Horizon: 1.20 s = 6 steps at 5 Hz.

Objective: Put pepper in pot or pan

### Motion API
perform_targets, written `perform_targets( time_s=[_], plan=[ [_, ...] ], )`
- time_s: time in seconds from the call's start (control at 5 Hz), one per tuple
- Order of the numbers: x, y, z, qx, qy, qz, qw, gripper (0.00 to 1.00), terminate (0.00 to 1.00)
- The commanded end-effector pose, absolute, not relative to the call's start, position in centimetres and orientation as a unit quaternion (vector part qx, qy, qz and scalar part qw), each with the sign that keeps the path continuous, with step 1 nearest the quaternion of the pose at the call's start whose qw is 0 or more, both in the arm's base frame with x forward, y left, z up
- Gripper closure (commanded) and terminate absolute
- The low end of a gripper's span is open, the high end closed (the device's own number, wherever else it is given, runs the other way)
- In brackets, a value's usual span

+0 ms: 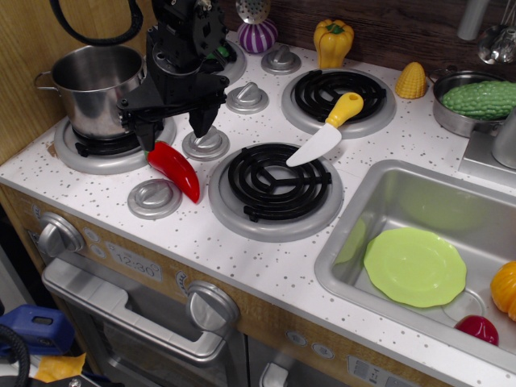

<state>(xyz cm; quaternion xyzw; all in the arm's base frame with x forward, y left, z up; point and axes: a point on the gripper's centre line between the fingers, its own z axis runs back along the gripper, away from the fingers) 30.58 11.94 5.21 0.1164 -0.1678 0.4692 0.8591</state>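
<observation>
Black gripper (172, 133) hangs with fingers apart over the stem end of the glossy red chili pepper (176, 169), lying near the worktop's front-left edge. Closing squarely on the thicker end should carry it cleanly to the shiny steel stockpot (97, 90) at the left edge.

A black robot claw (172, 129) hangs over the white speckled table (242, 242), its fingers spread above the stem end of a glossy red curved chili pepper (176, 168) that lies between two silver knobs. Just left, a tall shiny steel stockpot (97, 89) stands on the front-left burner. A yellow-handled white toy knife (326, 129) bridges two black coil burners.
</observation>
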Motion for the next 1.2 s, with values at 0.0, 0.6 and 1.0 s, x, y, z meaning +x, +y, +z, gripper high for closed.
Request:
perform_targets(
  time_s=[0.0,0.6,1.0],
  plan=[
    [30.6,11.9,5.2,0.116,-0.168,0.469,0.859,0.0,0.0],
    [30.1,12.9,1.9,0.075,-0.163,0.488,0.854,0.0,0.0],
    [30.1,14.2,0.8,0.061,-0.181,0.488,0.852,0.0,0.0]
  ],
)
